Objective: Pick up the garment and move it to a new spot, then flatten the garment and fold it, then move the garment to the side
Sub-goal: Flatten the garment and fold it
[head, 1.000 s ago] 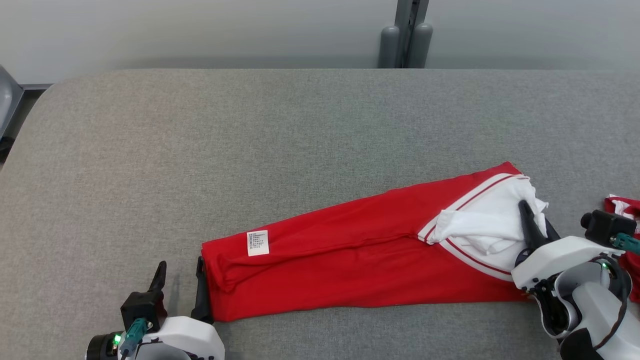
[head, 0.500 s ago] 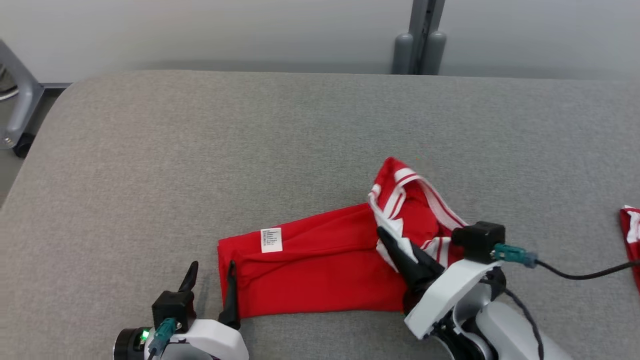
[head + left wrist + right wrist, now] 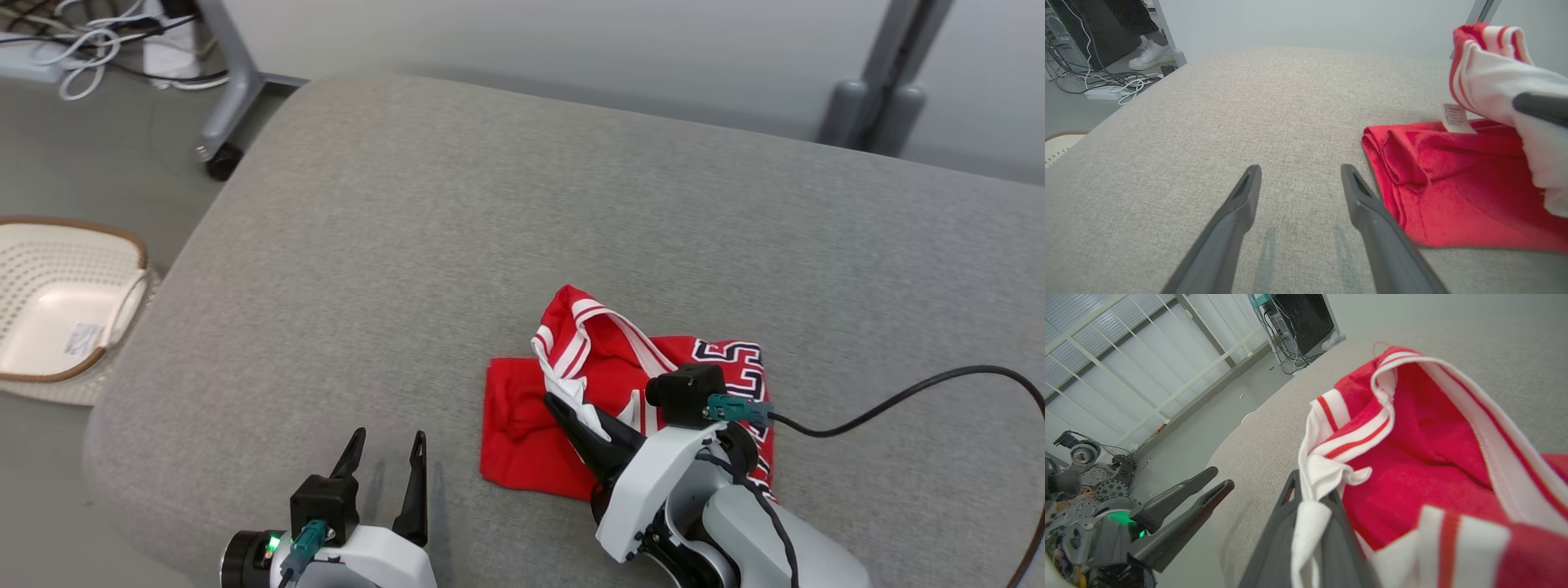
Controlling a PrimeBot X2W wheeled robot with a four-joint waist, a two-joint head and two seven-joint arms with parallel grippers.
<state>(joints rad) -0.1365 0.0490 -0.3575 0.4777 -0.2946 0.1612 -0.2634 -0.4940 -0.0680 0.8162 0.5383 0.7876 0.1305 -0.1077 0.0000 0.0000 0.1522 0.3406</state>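
The garment [image 3: 522,425], a red T-shirt, lies folded over on itself on the grey padded table [image 3: 490,204], dark chest print facing up at its right. My right gripper [image 3: 563,408] is shut on its white, red-striped sleeve edge and holds that end lifted above the red body; the right wrist view shows the white cloth [image 3: 1310,486] pinched between the fingers. My left gripper [image 3: 389,437] stands open with nothing in it, just left of the garment's folded end. In the left wrist view the red fold [image 3: 1412,179] lies right of the left gripper [image 3: 1298,173], and the small white label [image 3: 1455,118] hangs there.
A white perforated basket [image 3: 122,245] sits on the floor beyond the table's left edge. A wheeled stand leg [image 3: 224,106] and loose cables [image 3: 73,49] lie at the far left. A black cable [image 3: 898,404] trails from my right wrist. A person's white shoe [image 3: 1149,55] shows beside the stand.
The head camera has swung left. My right gripper has carried the sleeve end leftward over the body, so the long garment is now doubled over. The left gripper stays open.
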